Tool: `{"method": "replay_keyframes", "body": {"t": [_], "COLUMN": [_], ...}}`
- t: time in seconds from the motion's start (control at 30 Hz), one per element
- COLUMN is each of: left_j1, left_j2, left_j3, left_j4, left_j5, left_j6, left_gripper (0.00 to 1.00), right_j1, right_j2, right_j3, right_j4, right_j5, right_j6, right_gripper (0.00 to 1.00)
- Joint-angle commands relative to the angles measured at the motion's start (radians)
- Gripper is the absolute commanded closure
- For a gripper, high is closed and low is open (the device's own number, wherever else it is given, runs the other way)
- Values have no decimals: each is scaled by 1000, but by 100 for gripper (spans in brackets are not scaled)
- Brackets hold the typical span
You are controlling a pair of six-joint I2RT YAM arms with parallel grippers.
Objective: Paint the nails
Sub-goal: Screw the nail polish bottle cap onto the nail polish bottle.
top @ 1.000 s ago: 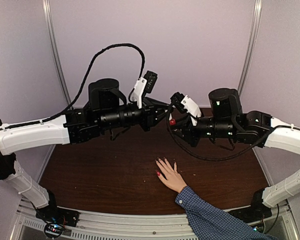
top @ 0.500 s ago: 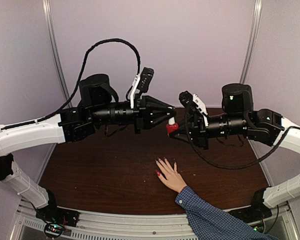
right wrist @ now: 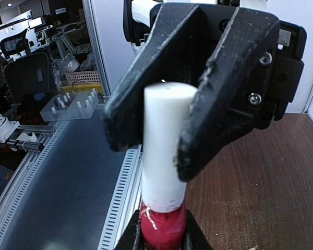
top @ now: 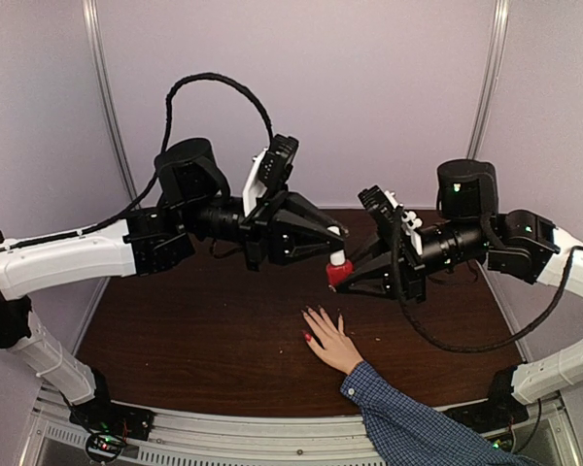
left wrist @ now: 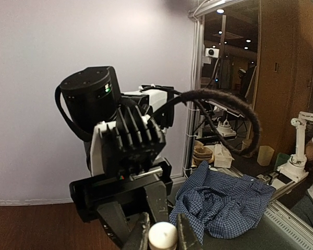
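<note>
Higher now than a moment ago, the polish bottle [top: 338,275] hangs above the worktop [top: 204,340]. My right claw [top: 343,280] grips its red body; my left claw [top: 336,249] pinches the white cap [right wrist: 166,135] (still seated on the neck). Below, the hand [top: 332,342] lies flat by the near edge, right of middle, its nails [top: 308,338] pointing toward the far edge, at least one glossy red.

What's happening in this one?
Both arms hold a small red polish bottle in mid-air over the dark wooden table: the right end effector clamps its red body, the left end effector is closed on its tall white cap. A light-skinned human hand in a blue checked sleeve lies flat on it; one nail looks red.
</note>
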Motion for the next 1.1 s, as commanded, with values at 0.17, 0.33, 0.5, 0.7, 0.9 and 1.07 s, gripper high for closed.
{"method": "replay_keyframes", "body": {"t": [0.17,0.33,0.5,0.7,0.9,1.07], "left_j1": [75,102,102,54,49,49], "left_j2": [-62,-150,-187,-172,-124,-81], "left_j3": [-55,-85,-113,-92,-85,-73], "left_j4": [-51,-131,-165,-249,-193,-130], "left_j5": [-62,-253,-442,-713,-790,-791], "left_j6": [-63,-16,-9,28,-60,-101], "left_gripper": [79,57,52,54,54,55], "right_j1": [-5,-11,-11,-10,-8,2], "right_j2": [-31,-14,26,65,84,102], "right_j3": [41,32,43,37,33,37], "right_j4": [103,65,31,28,42,40], "right_j5": [61,260,513,689,733,782], "right_j6": [-56,-37,5,41,45,40], "right_gripper": [100,100,100,100,100,100]}}
